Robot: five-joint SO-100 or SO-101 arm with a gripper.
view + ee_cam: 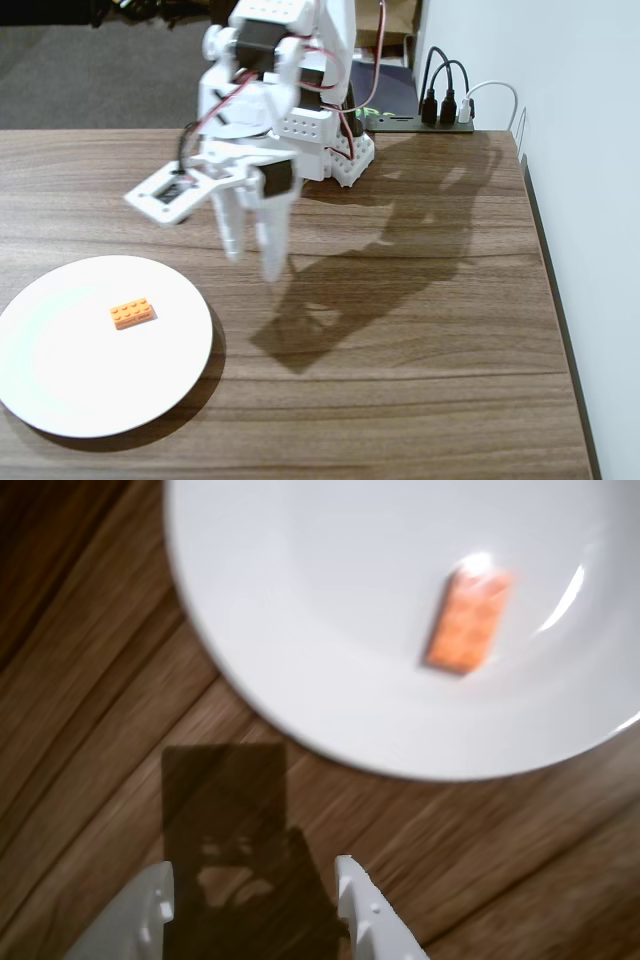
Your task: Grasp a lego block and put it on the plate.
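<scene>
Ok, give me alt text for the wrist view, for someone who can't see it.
A small orange rectangular plastic lego brick lies on a large round white plate filling the top of the picture, slightly blurred. Below, the white two-finger gripper hangs open and empty over the brown wooden table.

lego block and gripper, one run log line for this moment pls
lego block: lying on plate | gripper: open, empty, raised over table beside plate | task: block placed
</scene>
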